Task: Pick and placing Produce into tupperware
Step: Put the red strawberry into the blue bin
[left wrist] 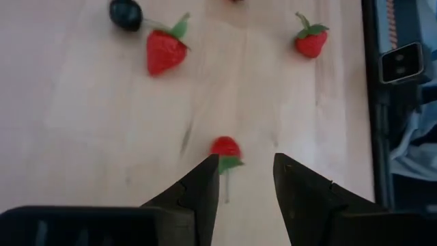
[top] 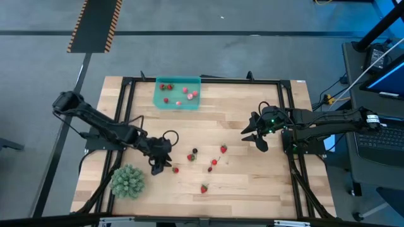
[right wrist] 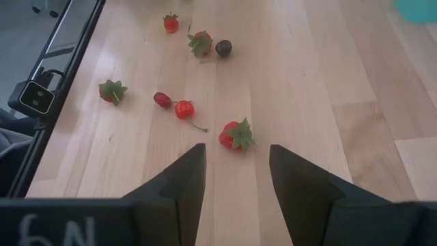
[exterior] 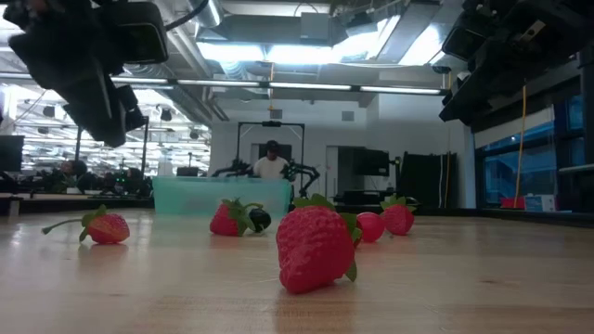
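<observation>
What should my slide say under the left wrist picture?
Left gripper, open, lines up on a small red fruit.

I work in a robotics lab. My wooden counter sits inside a black metal frame on a bare grey concrete floor, with a strip of black-and-orange hazard tape at about 11 o'clock. At 3 o'clock stands a workstation with a keyboard and a lit screen. Looking level across the counter, I see open ceiling ducts, strip lights, and a person seated at another two-armed rig.
</observation>
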### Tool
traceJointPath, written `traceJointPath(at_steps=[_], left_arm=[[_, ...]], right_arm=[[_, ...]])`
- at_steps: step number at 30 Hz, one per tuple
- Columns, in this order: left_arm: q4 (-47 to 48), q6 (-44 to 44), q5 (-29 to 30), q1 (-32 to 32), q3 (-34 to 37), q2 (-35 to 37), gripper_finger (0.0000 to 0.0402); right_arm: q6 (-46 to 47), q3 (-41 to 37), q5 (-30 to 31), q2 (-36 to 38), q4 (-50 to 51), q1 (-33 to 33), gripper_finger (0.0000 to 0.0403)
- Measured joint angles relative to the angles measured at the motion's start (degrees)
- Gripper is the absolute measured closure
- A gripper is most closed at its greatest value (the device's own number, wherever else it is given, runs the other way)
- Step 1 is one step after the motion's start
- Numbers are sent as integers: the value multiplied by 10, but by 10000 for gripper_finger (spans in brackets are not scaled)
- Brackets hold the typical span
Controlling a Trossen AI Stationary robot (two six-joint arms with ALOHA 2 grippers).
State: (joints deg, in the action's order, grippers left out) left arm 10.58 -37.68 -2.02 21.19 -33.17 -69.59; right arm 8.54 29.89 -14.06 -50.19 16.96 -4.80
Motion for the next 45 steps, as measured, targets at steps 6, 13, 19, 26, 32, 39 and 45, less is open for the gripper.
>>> traceJointPath(at_steps=[6, 13, 19, 26, 32, 39, 45], left_arm=[[-8, -20, 28, 42, -39, -20, 271], [88, 1, 43, 67, -99, -76, 271], [143, -26, 41, 69, -99, -126, 271], [125, -26, 41, 69, -99, -182, 271], [104, -26, 41, 69, -99, -194, 271], [94, -26, 79, 70, -100, -202, 273], [83, -25, 79, 70, -99, -217, 284]], right_arm=[[0, 0, 0, 0, 0, 0, 238], [0, 0, 0, 0, -1, 0, 238], [1, 0, 0, 0, 0, 0, 238], [2, 0, 0, 0, 0, 0, 238], [2, 0, 0, 0, 0, 0, 238], [1, 0, 0, 0, 0, 0, 238], [0, 0, 0, 0, 0, 0, 238]])
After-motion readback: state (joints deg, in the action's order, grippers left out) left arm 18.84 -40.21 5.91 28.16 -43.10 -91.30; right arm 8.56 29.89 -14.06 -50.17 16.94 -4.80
